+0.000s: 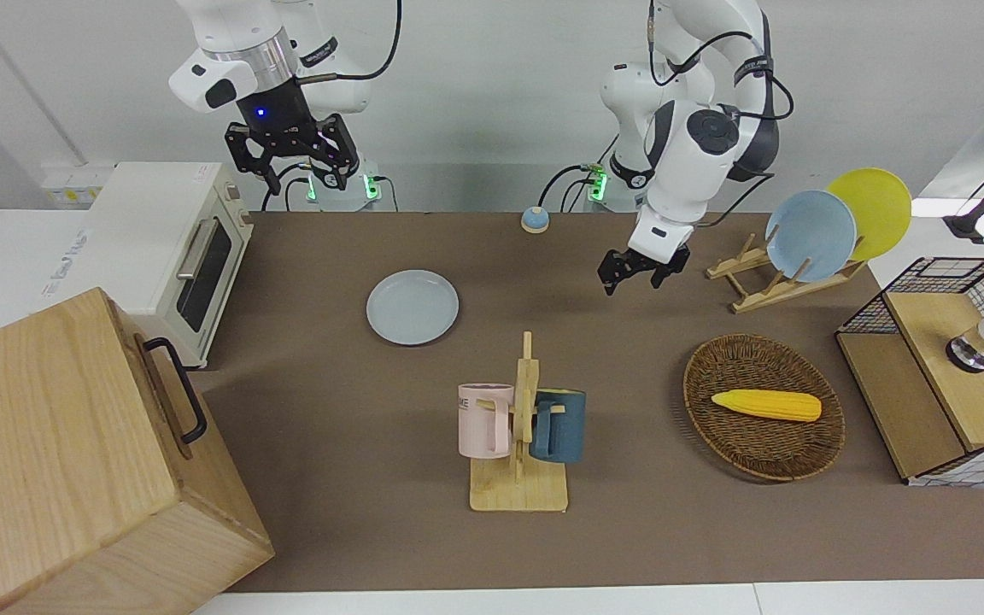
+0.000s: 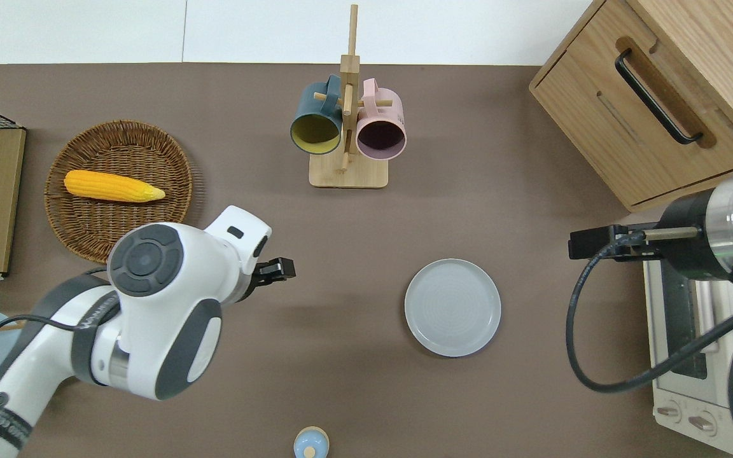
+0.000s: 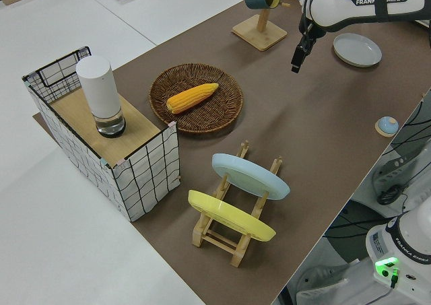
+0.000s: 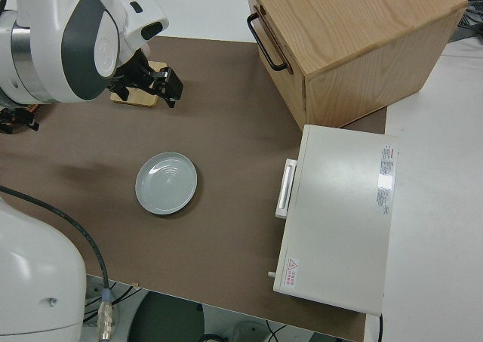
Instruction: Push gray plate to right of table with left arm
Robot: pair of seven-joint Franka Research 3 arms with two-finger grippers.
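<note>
left arm point(image 3: 363, 2): "FRANKA EMIKA" along link | arm base point(image 3: 404, 248): "FRANKA EMIKA" | pink mug point(image 1: 485, 420): letters "NE" | toaster oven point(image 4: 343, 214): labels illegible
</note>
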